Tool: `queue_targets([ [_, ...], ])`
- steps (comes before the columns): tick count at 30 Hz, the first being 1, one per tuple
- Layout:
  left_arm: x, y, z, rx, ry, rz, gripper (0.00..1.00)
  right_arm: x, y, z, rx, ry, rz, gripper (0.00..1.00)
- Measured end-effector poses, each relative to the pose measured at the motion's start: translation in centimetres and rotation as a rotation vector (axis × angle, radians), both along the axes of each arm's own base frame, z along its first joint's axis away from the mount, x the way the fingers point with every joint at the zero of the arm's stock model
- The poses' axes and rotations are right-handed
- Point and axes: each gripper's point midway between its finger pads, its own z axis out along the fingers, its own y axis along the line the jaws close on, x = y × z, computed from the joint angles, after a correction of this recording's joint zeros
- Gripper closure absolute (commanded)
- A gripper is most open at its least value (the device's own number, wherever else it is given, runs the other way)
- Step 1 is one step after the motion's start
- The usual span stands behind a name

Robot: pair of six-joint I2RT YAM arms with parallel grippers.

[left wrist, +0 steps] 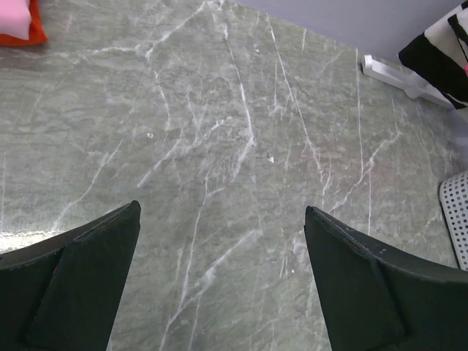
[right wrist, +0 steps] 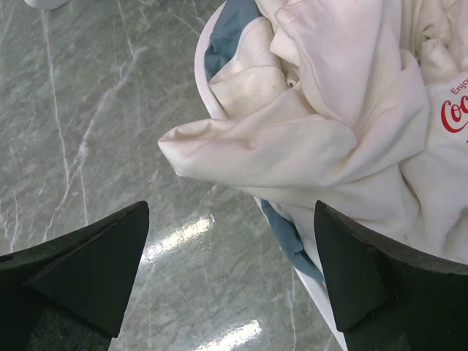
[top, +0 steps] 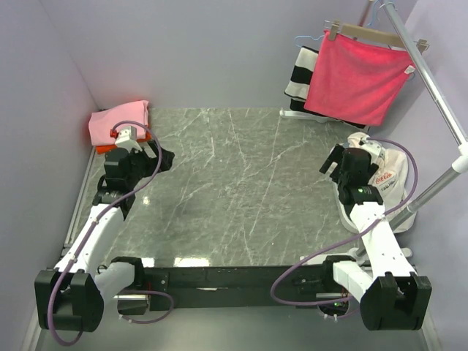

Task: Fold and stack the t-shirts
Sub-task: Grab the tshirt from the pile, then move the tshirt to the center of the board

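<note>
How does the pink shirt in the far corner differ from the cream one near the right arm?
The pink shirt is folded into a flat rectangle; the cream shirt is a crumpled heap. The pink shirt lies at the far left corner; the cream shirt sits in a white basket on the right. The pink shirt looks plain; the cream shirt bears red lettering. Both are soft cloth.

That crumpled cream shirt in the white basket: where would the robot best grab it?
Probably the thick fold of the cream shirt that juts over the white basket's rim toward the table. It is bunched into a ridge and hangs free, so the open right gripper, right beside it, could come down from above with one finger on each side.
</note>
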Motion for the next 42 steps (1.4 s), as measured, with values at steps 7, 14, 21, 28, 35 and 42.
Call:
queue_targets([
  [7,-0.8,0.3,1.5,0.001,-0.053,0.013,0.01,-0.2,-0.4,0.3,-0.018,-0.007,-0.018,0.00],
  [14,-0.6,0.1,0.8,0.001,-0.033,0.007,0.01,-0.3,-1.5,-1.4,-0.062,0.068,-0.062,0.00],
  [21,-0.5,-0.5,-0.3,-0.008,0.004,-0.026,0.01,0.4,-1.9,-2.4,-0.075,0.114,-0.079,0.02],
  [28,-0.3,-1.1,-1.7,-0.017,0.046,-0.063,0.01,1.5,-2.1,-3.3,-0.085,0.138,-0.082,0.51],
  [35,-0.1,-1.5,-2.9,-0.022,0.084,-0.084,0.00,3.0,-2.0,-3.5,-0.082,0.138,-0.073,1.00],
  [42,0.1,-1.7,-2.6,-0.028,0.069,-0.093,0.01,3.0,2.1,3.2,-0.032,-0.092,0.146,1.00],
])
